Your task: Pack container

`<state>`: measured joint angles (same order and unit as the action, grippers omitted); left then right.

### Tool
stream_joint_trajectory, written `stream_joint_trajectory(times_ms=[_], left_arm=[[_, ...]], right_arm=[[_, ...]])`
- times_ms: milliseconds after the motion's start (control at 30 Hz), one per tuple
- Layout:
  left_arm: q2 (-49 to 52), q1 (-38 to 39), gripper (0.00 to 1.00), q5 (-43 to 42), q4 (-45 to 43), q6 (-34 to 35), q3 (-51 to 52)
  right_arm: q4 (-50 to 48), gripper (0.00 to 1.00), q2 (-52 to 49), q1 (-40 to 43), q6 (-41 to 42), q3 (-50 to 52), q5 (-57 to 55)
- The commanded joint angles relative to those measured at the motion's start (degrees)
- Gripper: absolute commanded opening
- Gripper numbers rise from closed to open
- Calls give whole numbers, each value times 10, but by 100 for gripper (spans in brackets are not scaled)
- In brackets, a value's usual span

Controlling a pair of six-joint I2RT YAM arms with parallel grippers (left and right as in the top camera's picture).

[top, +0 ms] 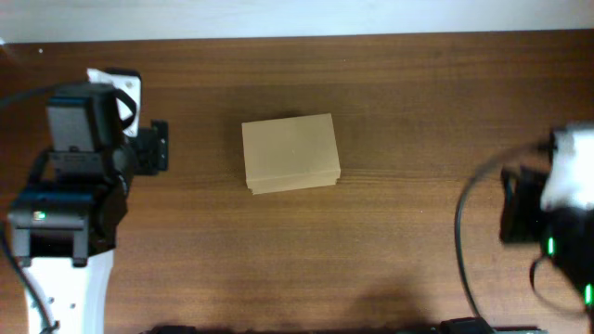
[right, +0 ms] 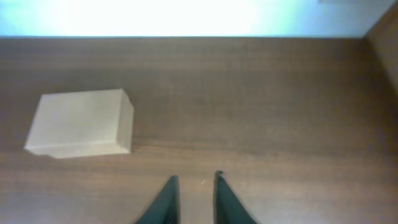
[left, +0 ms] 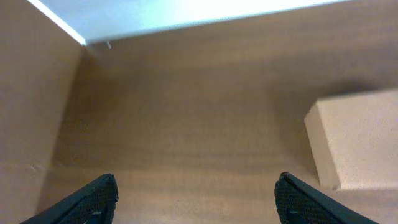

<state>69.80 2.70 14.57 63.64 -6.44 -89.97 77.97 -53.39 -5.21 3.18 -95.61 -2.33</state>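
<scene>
Overhead view: a dark wooden tabletop carries only one box, with an arm at each side edge.
Left arm: stands by the left edge, well apart from the box.
Right arm: sits at the right edge, also well apart from it.
Cardboard container: rests about midway between the left and right edges. It is plain tan and rectangular, with the flap lid down flat and a slight step along its near side.
Left gripper: fingers spread wide, nothing between them.
Right gripper: fingers drawn close with only a narrow slit, nothing held.
Step in hand: unclear. The lid is down and no loose goods show, so packing looks either finished or not begun.
Next move: if not begun, one arm must reach in and lift the flap while the other steadies the box.
</scene>
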Motion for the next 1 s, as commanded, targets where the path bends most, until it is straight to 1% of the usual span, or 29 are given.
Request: stream_joint_trajectory(times_ms=[0,67,100,233,967], left_arm=[[-4,-3,100,7,-7,28,52],[-3,-3,100,7,-9,28,63],[-2,-3,100,7,-8,28,65],[0,-3,100,7,-8,28,66],[0,-3,100,7,-8,28,66]], right_arm=[[-34,46,63,-9,-2,84,-13],[-48,75,101,-9,-2,110,-13],[-48,99,114,-9,-2,115,-13],[-44,99,138,-9,-2,117,-13],[-43,99,138,-8,-2,117,-13]])
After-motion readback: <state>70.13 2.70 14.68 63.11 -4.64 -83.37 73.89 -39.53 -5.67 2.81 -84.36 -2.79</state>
